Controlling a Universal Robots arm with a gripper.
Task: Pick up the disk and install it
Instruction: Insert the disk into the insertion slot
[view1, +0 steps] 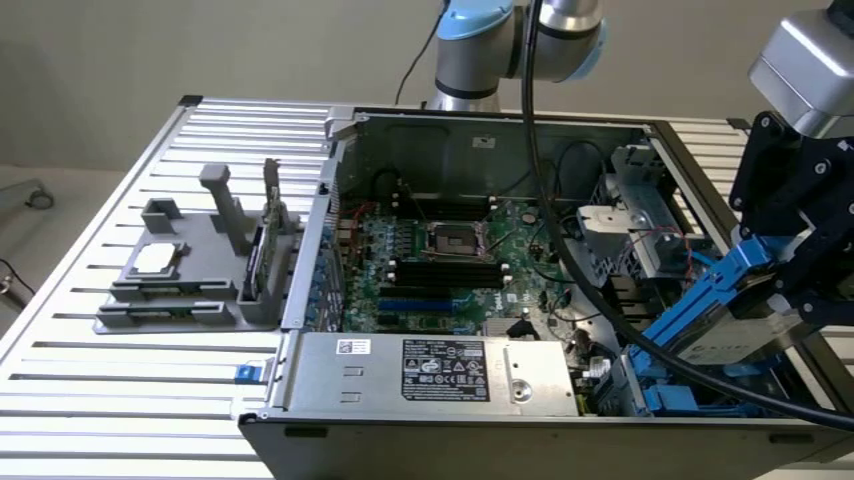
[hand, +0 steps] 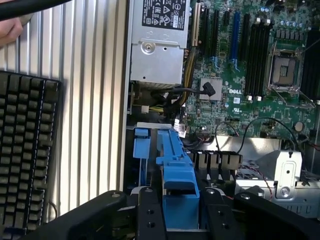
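The disk (view1: 738, 338) is a silver-grey drive with a white label in a bright blue carrier bracket. It hangs tilted over the front corner of the open computer case (view1: 350, 130), on the exterior view's right. My black gripper (view1: 785, 300) is shut on it from above. In the wrist view the blue carrier of the disk (hand: 176, 167) sits clamped between my two black fingers (hand: 150, 212), at the gripper (hand: 182, 212). Its far end points down toward the blue-railed drive bay (hand: 141, 145), also visible as the bay (view1: 657, 388) in the exterior view.
Inside the case lie the green motherboard (view1: 441, 260) and a silver power supply box (view1: 441, 372) with a black-white label. A thick black cable (view1: 574, 270) crosses above the case. A grey fixture (view1: 187, 280) holds a small chip. A keyboard (hand: 25, 150) and a hand (hand: 10, 30) are beside the case.
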